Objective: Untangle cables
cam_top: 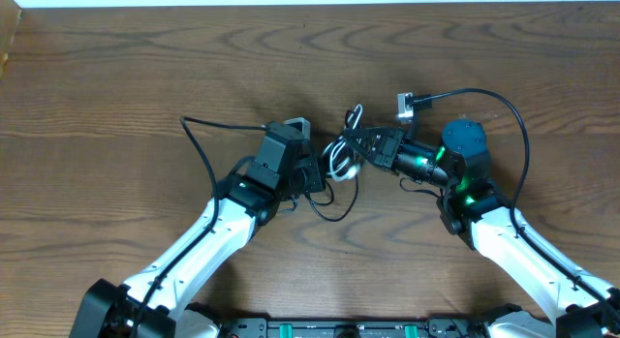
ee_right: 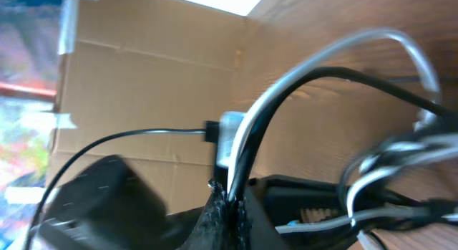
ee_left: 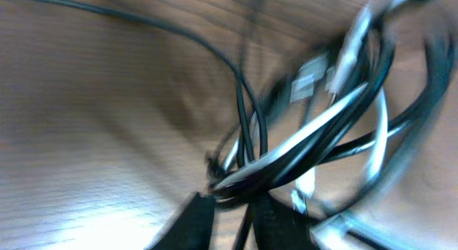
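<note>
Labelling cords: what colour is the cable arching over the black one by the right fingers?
White cable, clearest from right wrist view.

The dark brown wood-grain table (cam_top: 116, 67) bears a small tangle of thin black and white cables (cam_top: 341, 156) near its middle, one black strand hanging in a loop just below it.

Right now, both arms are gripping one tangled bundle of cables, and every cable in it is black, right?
Not quite. The left tool and the right tool do both grip the tangled cables, but not every one is black: a white cable loops through the bundle, clearest in the overhead view.
</note>
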